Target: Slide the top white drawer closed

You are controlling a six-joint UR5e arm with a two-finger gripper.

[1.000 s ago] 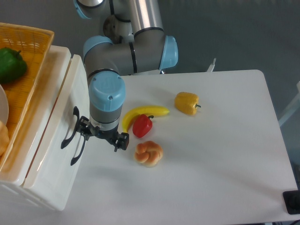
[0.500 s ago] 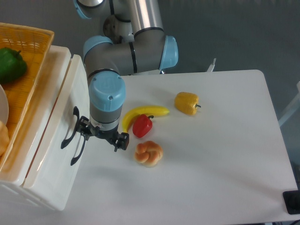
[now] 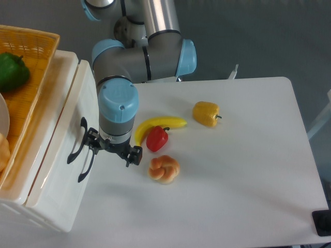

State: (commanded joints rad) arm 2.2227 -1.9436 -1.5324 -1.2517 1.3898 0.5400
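The white cabinet stands at the left edge. The top white drawer (image 3: 73, 116) faces right, and a narrow strip of its top edge shows beyond the cabinet top. Its dark curved handle (image 3: 76, 141) sits just above the lower drawer's matching handle (image 3: 85, 165). My gripper (image 3: 114, 149) hangs below the blue wrist, right beside both handles. It is open, with nothing between the fingers. The left finger (image 3: 92, 141) is close to the handles; whether it touches them I cannot tell.
A banana (image 3: 158, 125), a red pepper (image 3: 156, 138), a bread roll (image 3: 164, 169) and a yellow pepper (image 3: 206, 113) lie on the white table just right of the gripper. An orange wicker basket (image 3: 39, 49) holding a green pepper (image 3: 11, 71) sits on the cabinet.
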